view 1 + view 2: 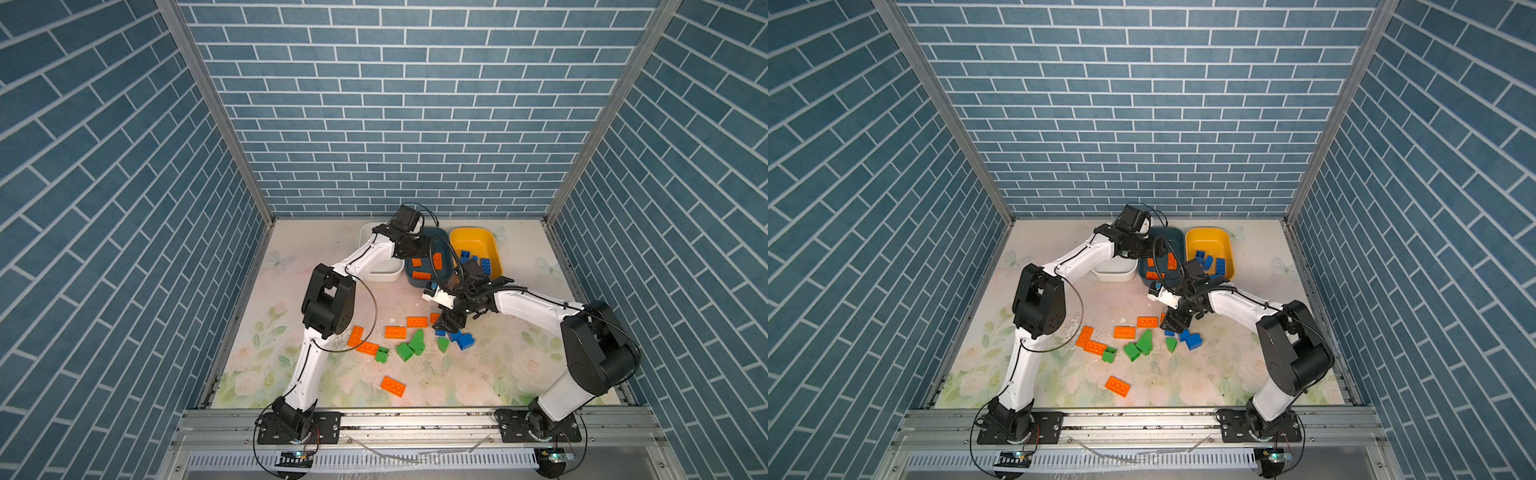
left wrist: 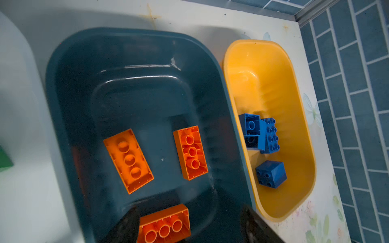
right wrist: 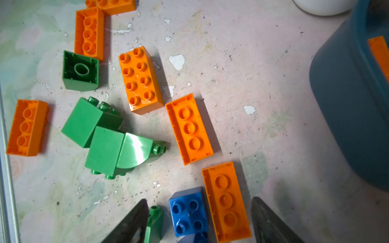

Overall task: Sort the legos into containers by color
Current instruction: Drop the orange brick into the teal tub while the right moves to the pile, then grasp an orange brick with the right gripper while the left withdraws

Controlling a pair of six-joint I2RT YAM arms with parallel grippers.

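Legos, orange, inside teal container

Enclosure walls: three panels of blue brick-pattern covering with white mortar lines, joined by aluminium corner posts. Tabletop: pale floral print, scuffed and chipped; aluminium rail along the near edge.

top views: side-by-side pair high above the front rail, facing down toward the back wall, far off, both covering the whole surface | left wrist: close, looking down into the teal tub and yellow tub | right wrist: close over loose bricks, teal tub wall at frame edge | shared: teal tub in all four
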